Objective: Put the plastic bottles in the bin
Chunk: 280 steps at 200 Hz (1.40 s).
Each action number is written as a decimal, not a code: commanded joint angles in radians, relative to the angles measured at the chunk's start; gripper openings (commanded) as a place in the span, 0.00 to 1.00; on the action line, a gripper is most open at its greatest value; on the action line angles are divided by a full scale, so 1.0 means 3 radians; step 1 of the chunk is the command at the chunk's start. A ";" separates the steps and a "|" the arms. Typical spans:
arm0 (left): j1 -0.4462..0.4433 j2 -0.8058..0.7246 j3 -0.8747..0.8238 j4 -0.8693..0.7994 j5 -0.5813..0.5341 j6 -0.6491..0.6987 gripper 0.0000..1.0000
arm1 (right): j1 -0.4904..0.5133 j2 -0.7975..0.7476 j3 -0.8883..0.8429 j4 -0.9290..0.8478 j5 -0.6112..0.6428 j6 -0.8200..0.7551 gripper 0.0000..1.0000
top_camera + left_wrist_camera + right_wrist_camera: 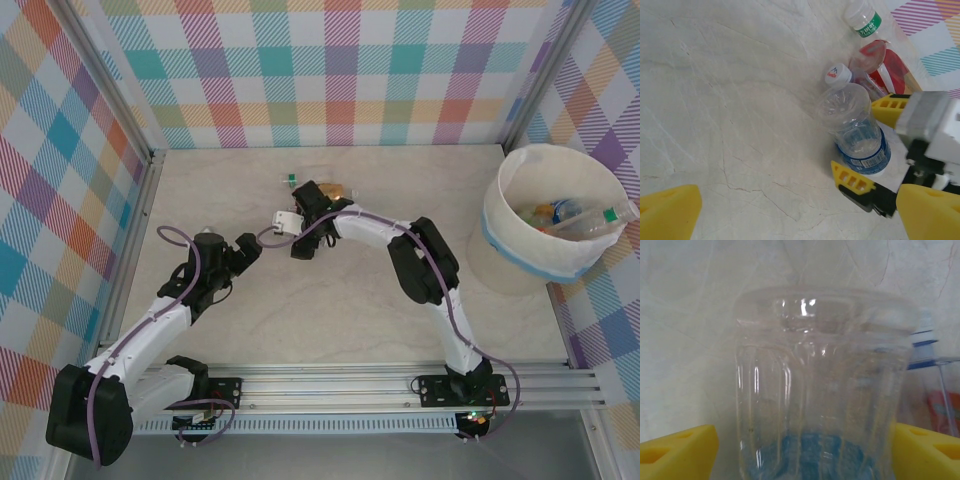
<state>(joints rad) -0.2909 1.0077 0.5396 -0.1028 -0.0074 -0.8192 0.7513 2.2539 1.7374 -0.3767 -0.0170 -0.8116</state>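
Observation:
A clear plastic bottle with a blue label [815, 390] lies on the table between the yellow fingers of my right gripper [805, 450]. The jaws straddle it, with a small gap still showing at the left finger [680, 450]. The left wrist view shows the same bottle [857, 130] flanked by those fingers [890, 104]. Behind it lie a green-capped bottle [867, 20], a red-labelled bottle [882, 65] and a white cap [838, 75]. My left gripper [800, 215] hangs open over bare table to the bottle's left. The bin [520, 250] stands at the far right and holds several bottles [575, 215].
In the top view my left gripper [248, 248] sits close beside my right gripper [298, 235] near the table's middle. A green-capped bottle [291, 181] and a brown one [338, 190] lie just beyond them. Checked walls close in the table on three sides.

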 commanded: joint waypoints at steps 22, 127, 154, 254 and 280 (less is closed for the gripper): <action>0.0044 0.0002 -0.0037 -0.0007 0.0071 -0.0010 1.00 | 0.0122 0.0026 -0.0089 0.0405 0.0226 -0.0241 0.66; 0.0049 0.0068 -0.0079 0.0099 0.0136 -0.0038 1.00 | 0.0132 -0.1489 -0.1272 0.0993 0.0279 0.0225 0.42; 0.0049 0.0131 -0.0070 0.0189 0.0234 -0.0052 1.00 | 0.0077 -0.2163 -0.1574 0.0967 0.0471 0.0591 0.42; 0.0049 0.0350 -0.0035 0.0357 0.0475 -0.0179 1.00 | -0.1200 -0.4208 -0.1841 0.0238 0.0729 0.1621 0.40; 0.0049 0.0362 -0.0019 0.0353 0.0483 -0.0179 1.00 | -0.1716 -0.4349 -0.1652 -0.0006 0.0853 0.1713 0.39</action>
<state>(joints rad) -0.2890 1.1103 0.5270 -0.0162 0.1219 -0.8642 0.3298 0.9699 1.1893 -0.2890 0.1944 -0.3714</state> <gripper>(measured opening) 0.999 0.522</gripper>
